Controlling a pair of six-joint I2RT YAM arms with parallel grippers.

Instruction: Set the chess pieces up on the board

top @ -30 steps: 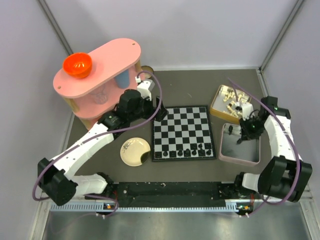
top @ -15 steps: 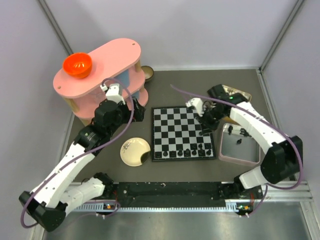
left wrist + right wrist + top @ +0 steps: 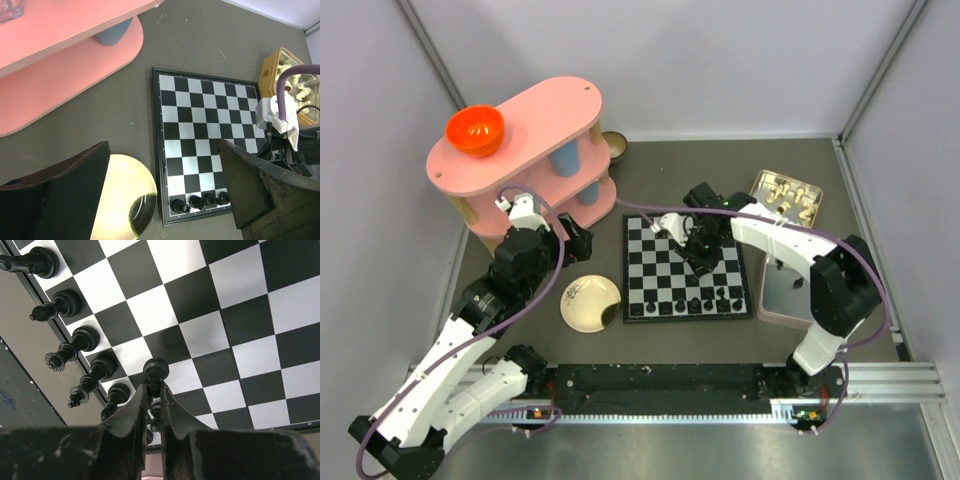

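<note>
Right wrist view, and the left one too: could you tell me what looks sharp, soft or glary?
Right wrist view: the board and black pawn are sharp, with small glints; the right claw is dark and soft. Left wrist view: the plate glares beside a dark patch; the left claw is near, dark and slightly blurred.

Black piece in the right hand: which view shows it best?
Right wrist: the black piece sits close-up, pinched in the right hand above the board. Top external shows only the hand over the board; left wrist shows that arm, piece hidden.
</note>
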